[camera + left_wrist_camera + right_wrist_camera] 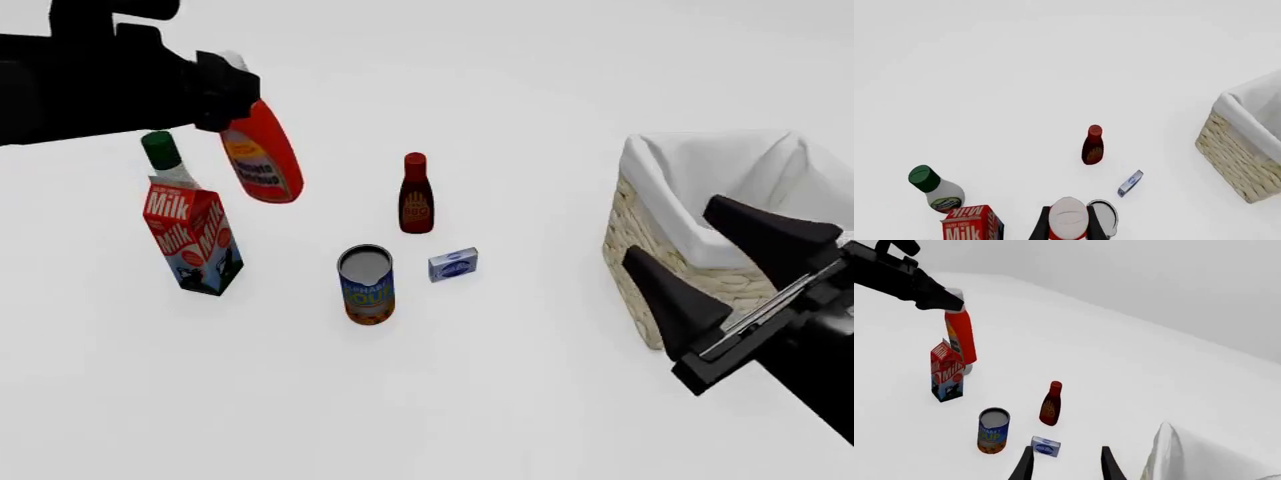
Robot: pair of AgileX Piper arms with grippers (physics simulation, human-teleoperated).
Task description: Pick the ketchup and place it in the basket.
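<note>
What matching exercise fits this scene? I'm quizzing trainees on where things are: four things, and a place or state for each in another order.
Things:
1. ketchup
2. milk carton
3. can
4. basket

Places or states:
A. standing beside the small blue box
B. on the table's right side, near the open right gripper
C. lifted off the table, held by the left gripper
D. upright in front of the green-capped bottle

Pairs: 1-C, 2-D, 3-A, 4-B
</note>
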